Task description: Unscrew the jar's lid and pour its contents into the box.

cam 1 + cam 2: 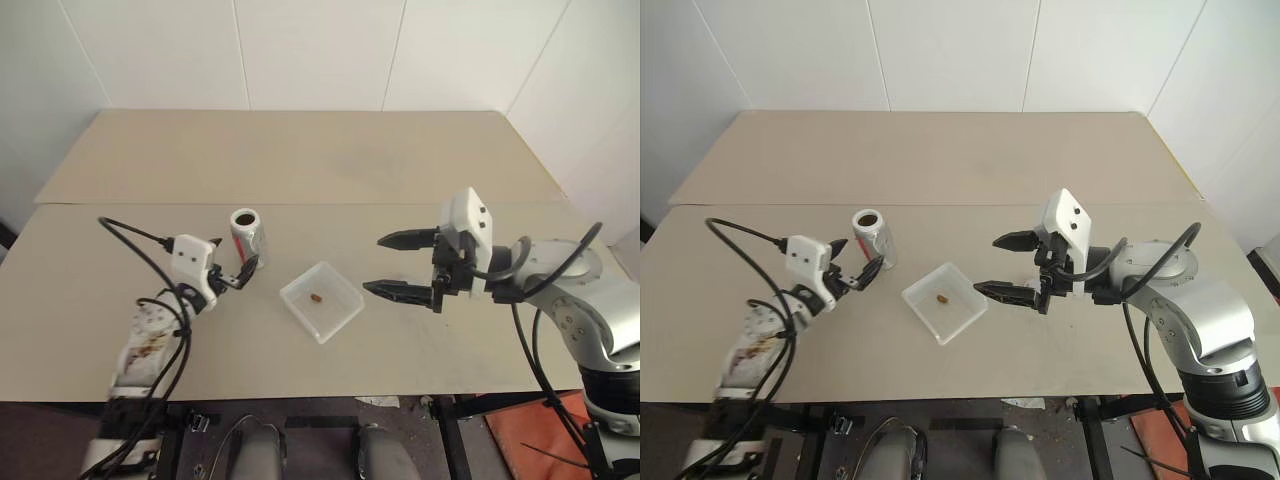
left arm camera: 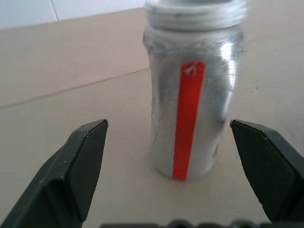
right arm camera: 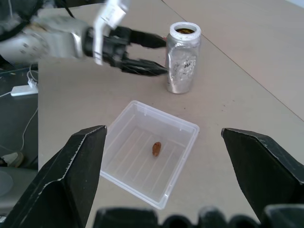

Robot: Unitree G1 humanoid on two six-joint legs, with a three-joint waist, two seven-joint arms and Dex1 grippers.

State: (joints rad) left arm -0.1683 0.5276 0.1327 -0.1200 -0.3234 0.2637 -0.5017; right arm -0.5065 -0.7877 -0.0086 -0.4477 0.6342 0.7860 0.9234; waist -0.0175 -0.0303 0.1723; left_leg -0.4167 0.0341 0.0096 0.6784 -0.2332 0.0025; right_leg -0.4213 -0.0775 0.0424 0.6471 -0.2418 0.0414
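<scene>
Our left claw stands wide open, empty, fingers on either side of the jar, which stands upright and uncapped on the surface just ahead. Beyond it lies the box, the brown contents inside. Our right claw, also wide and empty, hovers just past the box.

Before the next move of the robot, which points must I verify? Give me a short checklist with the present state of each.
1. Jar stands upright on the table: ok.
2. Jar mouth open, no lid on it: ok.
3. Brown piece lies inside the box: ok.
4. Left claw open and apart from the jar: ok.
5. Right claw open and holding nothing: ok.
6. Where the lid is: cannot tell.
</scene>
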